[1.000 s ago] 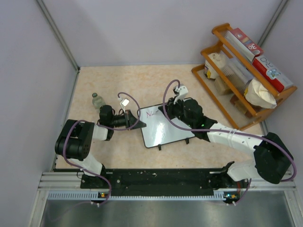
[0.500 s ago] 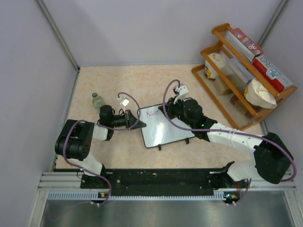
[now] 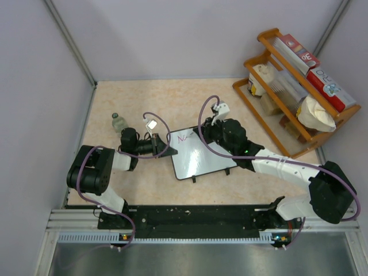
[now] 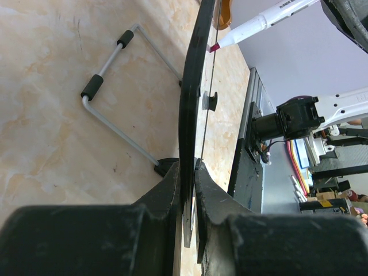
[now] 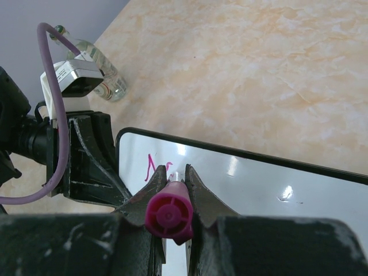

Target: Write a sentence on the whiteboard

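The whiteboard [image 3: 201,155] lies tilted on its feet at the table's middle, its black frame seen edge-on in the left wrist view [image 4: 192,86]. My left gripper [image 3: 164,146] is shut on the board's left edge, jaws pinching the frame [image 4: 190,172]. My right gripper [image 3: 202,137] is shut on a pink-capped marker [image 5: 169,215], whose white barrel and tip [image 4: 230,39] touch the board's upper left. The sentence [image 5: 156,168] is only a few pink strokes, an "N" and part of a letter, also faint from above [image 3: 185,138].
A small clear bottle [image 3: 118,122] stands left of my left gripper, also in the right wrist view [image 5: 103,75]. A wooden rack [image 3: 293,92] with boxes and bags stands at the right. The board's wire stand [image 4: 115,86] rests on the table behind it.
My right gripper with the marker has shifted very slightly to the right along the board's top; the left arm and the board have not moved.
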Robot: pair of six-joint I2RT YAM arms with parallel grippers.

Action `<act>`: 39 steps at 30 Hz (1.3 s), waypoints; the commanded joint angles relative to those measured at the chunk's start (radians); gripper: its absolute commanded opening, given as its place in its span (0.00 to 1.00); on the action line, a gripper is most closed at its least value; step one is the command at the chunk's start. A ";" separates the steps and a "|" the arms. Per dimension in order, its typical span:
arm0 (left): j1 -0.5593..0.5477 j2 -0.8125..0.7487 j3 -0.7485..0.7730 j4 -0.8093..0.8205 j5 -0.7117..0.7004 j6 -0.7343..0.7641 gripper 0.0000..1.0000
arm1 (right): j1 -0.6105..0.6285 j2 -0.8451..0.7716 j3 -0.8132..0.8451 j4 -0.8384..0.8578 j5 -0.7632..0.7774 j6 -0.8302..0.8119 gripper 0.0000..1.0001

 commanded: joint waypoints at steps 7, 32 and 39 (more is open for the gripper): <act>0.000 0.012 -0.010 0.016 -0.006 0.012 0.00 | -0.021 0.009 0.040 0.022 -0.018 -0.006 0.00; 0.001 0.013 -0.010 0.021 -0.003 0.010 0.00 | -0.020 0.035 0.026 0.016 -0.107 0.012 0.00; 0.001 0.016 -0.010 0.022 -0.003 0.010 0.00 | -0.020 0.031 0.006 -0.002 -0.113 0.014 0.00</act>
